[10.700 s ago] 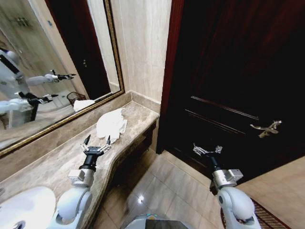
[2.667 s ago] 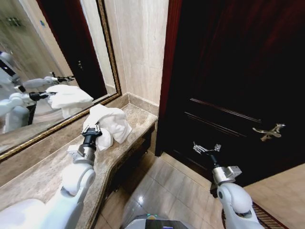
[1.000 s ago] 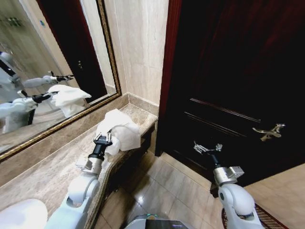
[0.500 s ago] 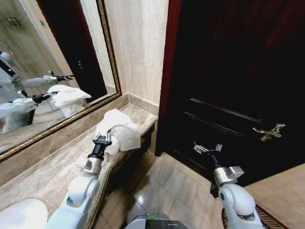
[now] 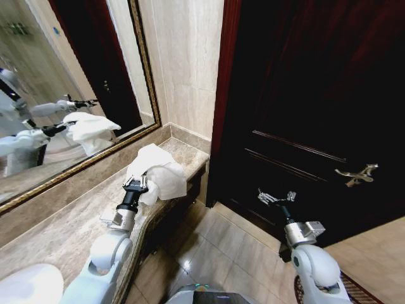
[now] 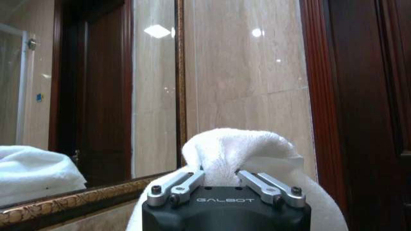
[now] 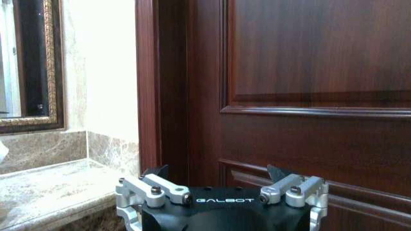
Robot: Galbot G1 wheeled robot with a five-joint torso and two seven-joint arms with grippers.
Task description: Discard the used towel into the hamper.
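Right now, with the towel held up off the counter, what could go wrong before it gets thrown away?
The left gripper pinches only a small fold of the white towel, so the bulky rest hanging loose could slip free.

That loose cloth hangs close to the marble counter's front edge and could drag or snag there.

The right gripper waits open near the dark wooden door; a turn of the base might bring it against the door.

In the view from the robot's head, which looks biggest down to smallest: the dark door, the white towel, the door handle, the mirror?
1. The dark door, by far.
2. The mirror, though the picture's edge cuts it off.
3. The white towel, bunched in the left gripper.
4. The door handle.

The towel is nearer the camera, so its real size is unsure.
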